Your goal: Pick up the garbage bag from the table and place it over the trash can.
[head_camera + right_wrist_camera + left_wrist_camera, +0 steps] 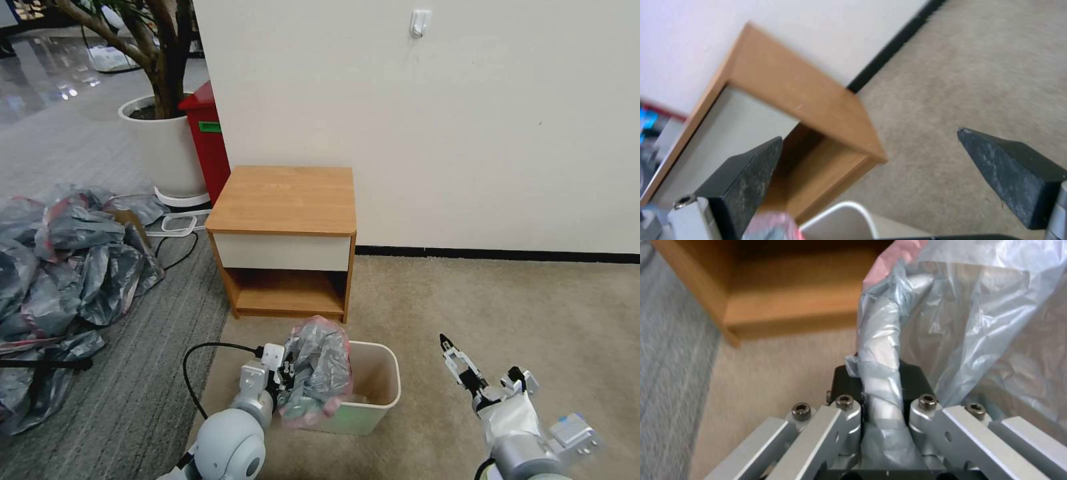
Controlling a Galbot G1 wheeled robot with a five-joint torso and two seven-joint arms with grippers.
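The garbage bag (319, 370), crumpled grey plastic with a pink band, hangs over the left rim of the cream trash can (377, 377). My left gripper (288, 372) is shut on it at the can's left side. In the left wrist view a twisted strand of the garbage bag (951, 323) runs between the closed fingers of the left gripper (878, 373). My right gripper (473, 363) hovers open to the right of the can, holding nothing; the right wrist view has its two dark fingertips wide apart. The wooden table (287, 200) stands behind the can, its top bare.
A big heap of grey-and-pink bags (67, 267) lies on the grey carpet at left. A white planter (167, 147) and a red bin (210, 133) stand behind the table's left side. Open beige carpet (520, 313) stretches to the right, bounded by the wall.
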